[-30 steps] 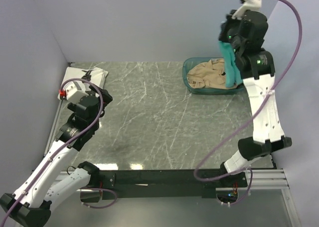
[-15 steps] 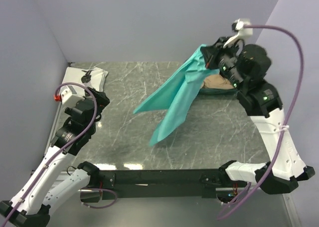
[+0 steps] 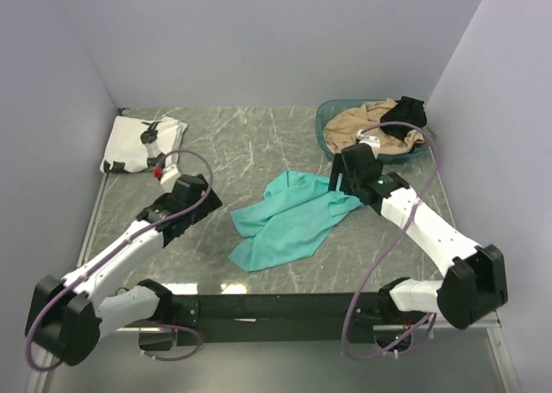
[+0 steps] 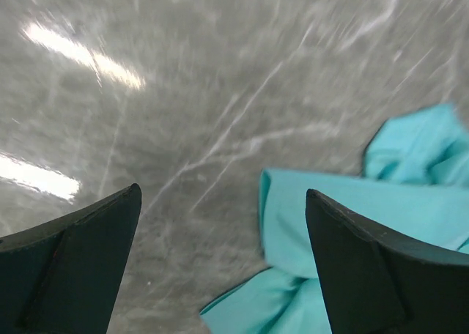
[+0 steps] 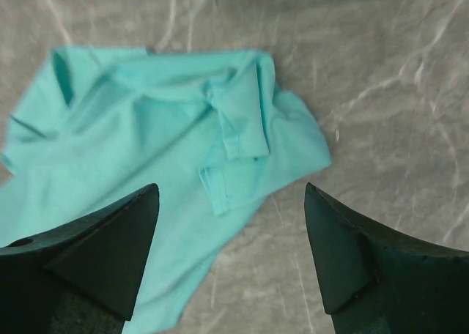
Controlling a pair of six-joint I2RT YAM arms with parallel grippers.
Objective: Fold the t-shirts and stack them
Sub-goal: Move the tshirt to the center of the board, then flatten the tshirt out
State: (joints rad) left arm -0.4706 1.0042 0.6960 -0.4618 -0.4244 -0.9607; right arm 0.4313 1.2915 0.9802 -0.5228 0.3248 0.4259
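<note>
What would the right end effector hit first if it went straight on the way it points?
Most likely the teal t-shirt, lying crumpled right ahead of the right end effector; how far off is unclear.

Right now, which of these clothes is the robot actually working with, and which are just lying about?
Part of the job:
- teal t-shirt, crumpled in the middle
- white t-shirt with black print, far left corner

Just lying about:
- tan garment, in the teal bin
- black garment, in the same bin
</note>
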